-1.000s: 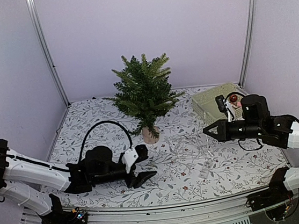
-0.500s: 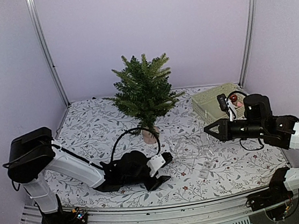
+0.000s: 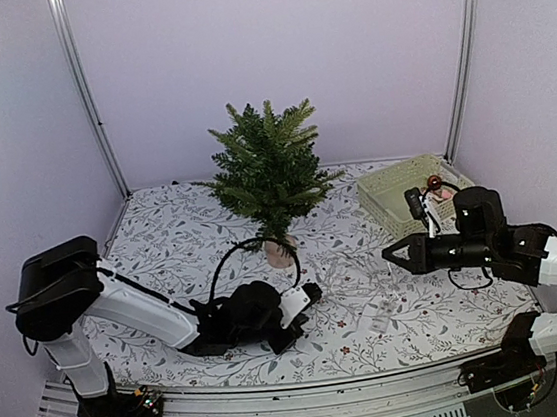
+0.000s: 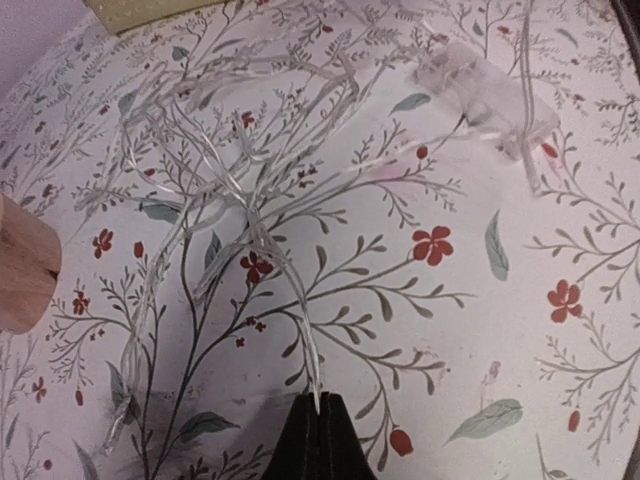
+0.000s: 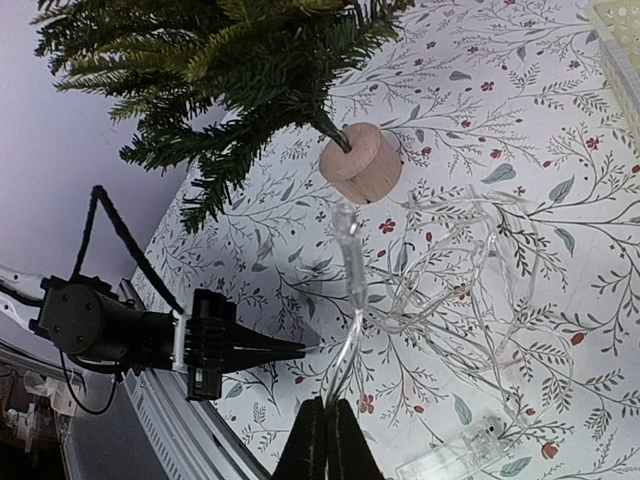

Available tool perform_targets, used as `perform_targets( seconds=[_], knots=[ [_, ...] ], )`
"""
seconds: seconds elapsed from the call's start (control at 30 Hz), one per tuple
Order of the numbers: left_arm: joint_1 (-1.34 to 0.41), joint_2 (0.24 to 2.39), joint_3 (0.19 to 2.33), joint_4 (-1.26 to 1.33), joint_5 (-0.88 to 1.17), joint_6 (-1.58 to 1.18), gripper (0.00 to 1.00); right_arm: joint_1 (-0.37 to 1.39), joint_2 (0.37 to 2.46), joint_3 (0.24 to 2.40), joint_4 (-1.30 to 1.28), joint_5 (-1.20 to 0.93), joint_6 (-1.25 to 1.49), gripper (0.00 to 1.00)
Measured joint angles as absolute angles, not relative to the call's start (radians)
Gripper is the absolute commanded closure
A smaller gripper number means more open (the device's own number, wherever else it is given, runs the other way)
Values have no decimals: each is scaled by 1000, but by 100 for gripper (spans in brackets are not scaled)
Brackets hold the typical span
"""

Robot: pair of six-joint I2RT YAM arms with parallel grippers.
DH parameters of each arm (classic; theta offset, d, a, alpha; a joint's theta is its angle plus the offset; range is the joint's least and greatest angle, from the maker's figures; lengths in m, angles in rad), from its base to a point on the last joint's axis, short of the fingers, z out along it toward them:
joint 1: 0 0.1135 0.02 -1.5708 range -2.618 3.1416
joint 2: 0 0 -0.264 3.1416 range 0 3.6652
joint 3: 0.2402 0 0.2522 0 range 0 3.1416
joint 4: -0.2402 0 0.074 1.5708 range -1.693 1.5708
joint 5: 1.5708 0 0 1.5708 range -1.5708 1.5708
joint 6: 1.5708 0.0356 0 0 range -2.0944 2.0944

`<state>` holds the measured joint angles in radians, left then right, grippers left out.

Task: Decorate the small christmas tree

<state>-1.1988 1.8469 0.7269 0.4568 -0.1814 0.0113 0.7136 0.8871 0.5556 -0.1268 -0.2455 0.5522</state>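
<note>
The small christmas tree (image 3: 269, 169) stands upright at the back centre on its tan base (image 3: 280, 252); the right wrist view also shows the tree (image 5: 230, 60). A clear string of lights (image 3: 362, 279) lies tangled on the cloth in front of it, with its clear battery box (image 3: 377, 323) nearby. My left gripper (image 3: 312, 295) is low on the cloth and shut on one thin strand of the lights (image 4: 300, 300). Hovering to the right, my right gripper (image 3: 389, 253) is shut on another strand that ends in a bulb (image 5: 347, 225).
A pale green basket (image 3: 407, 189) sits at the back right with a red ornament (image 3: 435, 183) in it. The battery box (image 4: 490, 95) lies to the right of the tangle in the left wrist view. The tree's base (image 4: 20, 265) is close on the left. Frame posts flank the floral cloth.
My left arm swung right, toward the tangle, and its gripper went from open to shut on a strand. The right gripper sank slightly and kept its strand.
</note>
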Motion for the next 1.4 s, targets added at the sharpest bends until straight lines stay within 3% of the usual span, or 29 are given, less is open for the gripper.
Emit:
perform_targets(
  seconds=[0.33, 0.37, 0.4, 0.83, 1.1, 1.4],
  knots=[
    [-1222, 1366, 744, 288, -204, 33, 100, 715, 908, 449, -44, -302, 525, 18],
    [-1222, 1339, 754, 275, -205, 39, 100, 715, 910, 444, -36, -308, 524, 5],
    [-1222, 1312, 768, 257, -206, 46, 100, 717, 912, 439, -25, -320, 511, 2],
    [-1222, 1187, 1002, 97, -215, 144, 100, 806, 764, 362, 166, -354, 244, 5],
    [-1218, 1169, 1140, -23, -191, 200, 100, 1030, 870, 389, 218, -125, -19, 6],
    [-1208, 1093, 1218, -86, -132, 228, 100, 1063, 993, 401, 440, 14, -314, 9]
  ],
)
